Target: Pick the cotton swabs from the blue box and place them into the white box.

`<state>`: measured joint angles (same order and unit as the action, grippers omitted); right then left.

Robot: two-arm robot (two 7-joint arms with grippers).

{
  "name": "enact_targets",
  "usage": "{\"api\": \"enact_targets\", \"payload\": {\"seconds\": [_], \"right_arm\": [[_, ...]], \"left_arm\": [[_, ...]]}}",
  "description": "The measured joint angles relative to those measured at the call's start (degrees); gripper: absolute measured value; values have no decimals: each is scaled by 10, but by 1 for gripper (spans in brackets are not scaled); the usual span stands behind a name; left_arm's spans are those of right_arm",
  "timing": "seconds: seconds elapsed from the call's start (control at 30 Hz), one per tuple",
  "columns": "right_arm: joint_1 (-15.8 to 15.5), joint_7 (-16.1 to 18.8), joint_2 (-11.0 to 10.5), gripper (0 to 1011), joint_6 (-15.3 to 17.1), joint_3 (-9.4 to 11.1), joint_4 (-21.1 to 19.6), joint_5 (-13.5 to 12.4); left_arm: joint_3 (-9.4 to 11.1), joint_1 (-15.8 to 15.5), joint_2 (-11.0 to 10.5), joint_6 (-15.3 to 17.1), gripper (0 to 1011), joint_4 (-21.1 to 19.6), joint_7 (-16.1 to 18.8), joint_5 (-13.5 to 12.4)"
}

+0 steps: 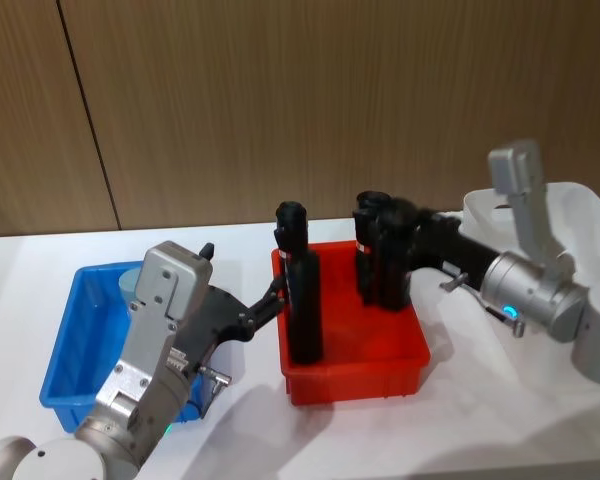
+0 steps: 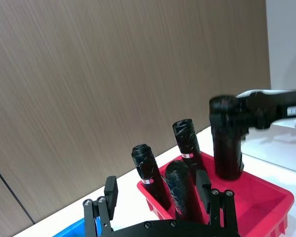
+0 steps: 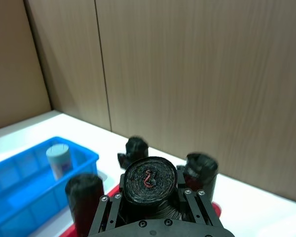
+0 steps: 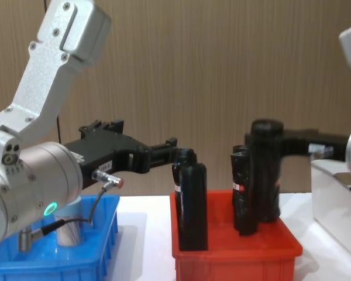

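One cotton swabs jar (image 3: 58, 160) with a pale lid stands in the blue box (image 1: 72, 340), partly hidden behind my left arm in the head view; it also shows low in the chest view (image 4: 70, 229). My left gripper (image 1: 270, 302) is open and empty, held above the gap between the blue box and the red bin, its fingers (image 2: 111, 191) pointing at the rolls of black plastic bags. My right gripper (image 1: 377, 225) is shut on an upright roll of black plastic bags at the back of the red bin. The white box (image 1: 580, 212) stands at the far right.
The red bin (image 1: 355, 372) sits in the middle of the white table and holds several tall rolls of black plastic bags. A wooden wall rises close behind the table. My right arm (image 1: 530, 290) reaches across in front of the white box (image 4: 337, 202).
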<state>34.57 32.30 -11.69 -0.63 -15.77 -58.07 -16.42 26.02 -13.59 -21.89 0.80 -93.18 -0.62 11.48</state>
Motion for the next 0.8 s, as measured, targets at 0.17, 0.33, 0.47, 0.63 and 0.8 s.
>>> {"api": "enact_targets", "payload": {"seconds": [0.17,0.33,0.47,0.63,0.8], "right_arm": [[-14,-17,-12,508,12,11,-52,-10],[-28,-43,-27,508,21,25,-107,-19],[-36,-66,-37,508,24,35,-138,-22],[-44,-93,-49,508,27,47,-167,-22],[-51,-124,-62,508,29,60,-190,-17]], "left_arm": [[0,0,0,0,1004,0,0,0],[0,0,0,0,1004,0,0,0],[0,0,0,0,1004,0,0,0],[0,0,0,0,1004,0,0,0],[0,0,0,0,1004,0,0,0]]}}
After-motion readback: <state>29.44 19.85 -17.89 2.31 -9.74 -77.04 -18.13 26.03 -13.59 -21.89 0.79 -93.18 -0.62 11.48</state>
